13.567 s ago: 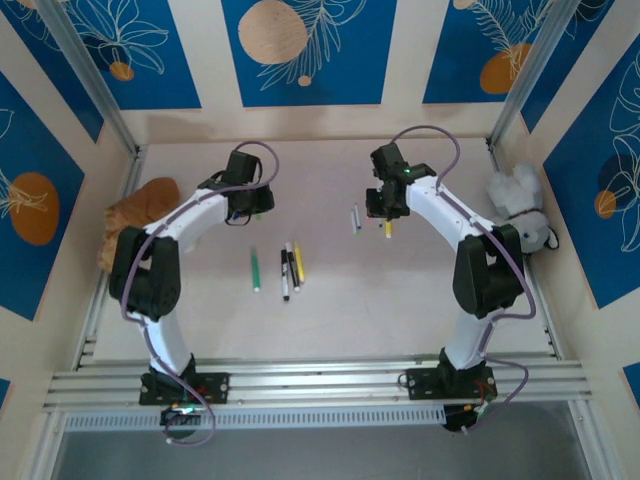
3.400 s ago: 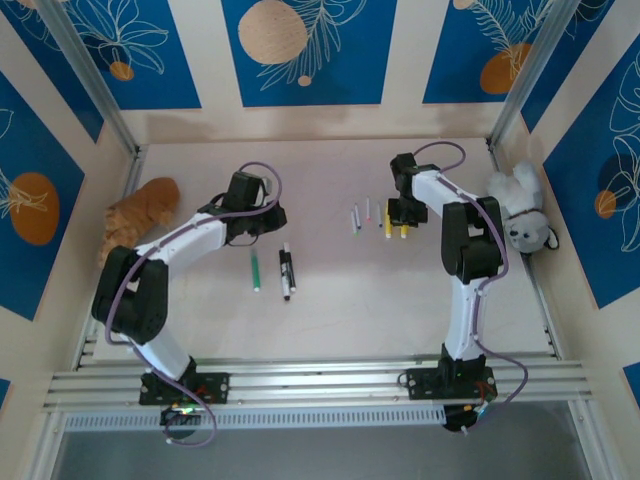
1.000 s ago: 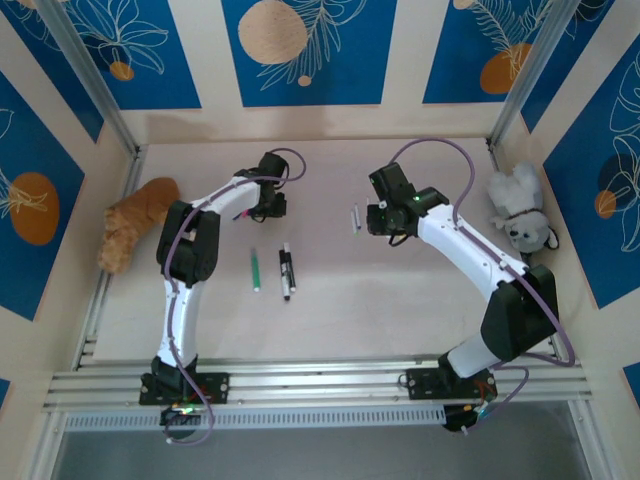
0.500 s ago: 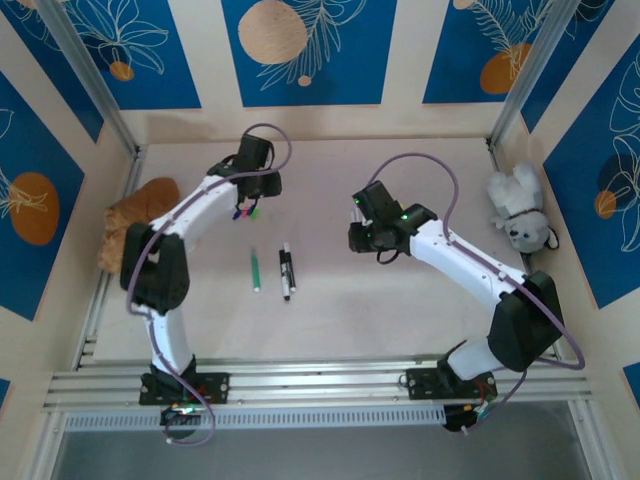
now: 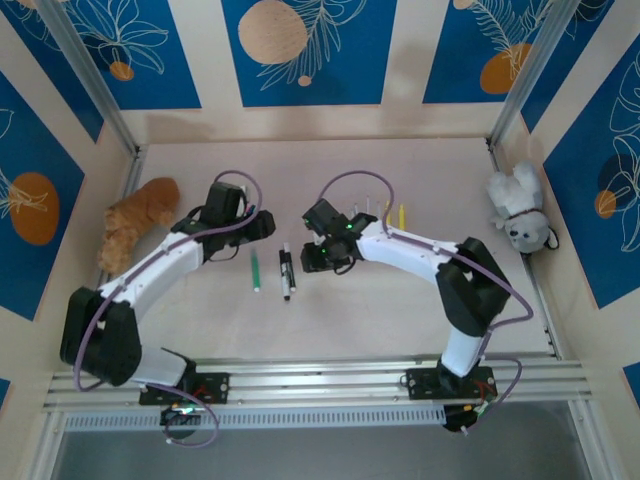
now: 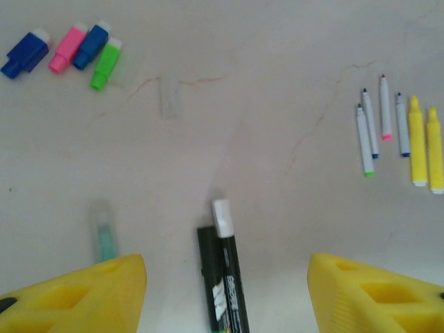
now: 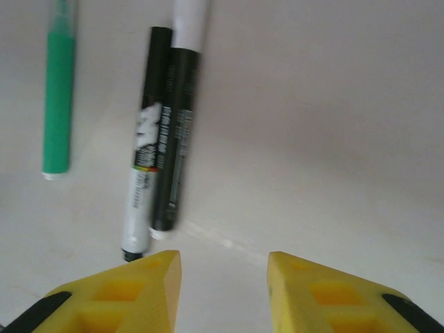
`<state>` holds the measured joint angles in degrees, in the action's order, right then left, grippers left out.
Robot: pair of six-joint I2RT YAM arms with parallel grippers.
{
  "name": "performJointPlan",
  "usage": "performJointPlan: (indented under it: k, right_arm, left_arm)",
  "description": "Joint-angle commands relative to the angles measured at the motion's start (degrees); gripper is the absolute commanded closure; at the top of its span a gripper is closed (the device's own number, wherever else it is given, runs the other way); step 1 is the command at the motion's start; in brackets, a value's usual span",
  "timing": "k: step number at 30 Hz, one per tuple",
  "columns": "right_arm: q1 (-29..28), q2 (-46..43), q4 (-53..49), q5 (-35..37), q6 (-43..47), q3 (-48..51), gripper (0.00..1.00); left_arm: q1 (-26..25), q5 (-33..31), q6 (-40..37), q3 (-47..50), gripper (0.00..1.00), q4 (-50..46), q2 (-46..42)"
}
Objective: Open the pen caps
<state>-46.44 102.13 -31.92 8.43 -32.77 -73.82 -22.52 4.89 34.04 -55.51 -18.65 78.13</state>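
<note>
**Black pens** (image 7: 166,139): two, lying side by side and touching, mid-surface. This pair is the reference for every place below. One has a white cap (image 7: 190,17) on its far end. The other shows a white end nearer the arm bases, and whether that is a cap cannot be told.

**Green pen** (image 7: 58,104): lies just beside the pair on the left and parallel to it. It looks unopened.

**Loose caps** (image 6: 67,47): four in a tight cluster, two blue, one pink and one green. They lie beyond the pair and to the left, well apart from it.

**Opened pens** (image 6: 383,107): four slim white ones with bare coloured tips. They lie in a row beyond the pair and to the right, well apart from it.

**Yellow pens** (image 6: 416,142): two, at the outer end of that row.

**Left fingers** (image 6: 226,277): spread wide and grasping nothing. They hang beyond the pair's far ends, to the left.

**Right fingers** (image 7: 223,267): parted, with a narrower gap, and grasping nothing. They hover just beside the pair's near ends, on the right.

**Surface** (image 5: 400,300): pale, and bare around the pair.

**Step in hand**, as judged: the approach to the next unopened pen, with the pair and the green pen left to do.

**Next move**, as judged: one set of fingers drops and closes across a single black barrel without catching its neighbour. The other set then pinches the cap end and pulls straight along the pen's axis. Because the two pens touch, nudging them apart first would make the grasp cleaner.
</note>
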Motion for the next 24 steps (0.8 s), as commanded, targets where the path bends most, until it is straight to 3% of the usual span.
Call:
performJointPlan:
  k: [1, 19, 24]
  right_arm:
    - [-1.0, 3.2, 0.2, -2.7, -1.2, -3.4, 0.63]
    - [-3.0, 14.0, -5.2, -2.3, 0.7, -13.3, 0.69]
    - [-3.1, 15.2, -4.9, -3.6, 1.2, -13.9, 0.66]
  left_arm:
    - [0.1, 2.6, 1.0, 2.0, 0.38, 2.5, -4.1]
    - [0.1, 7.9, 2.8, 4.0, 0.39, 6.5, -1.6]
    - [0.3, 8.0, 2.5, 4.0, 0.39, 6.7, -1.3]
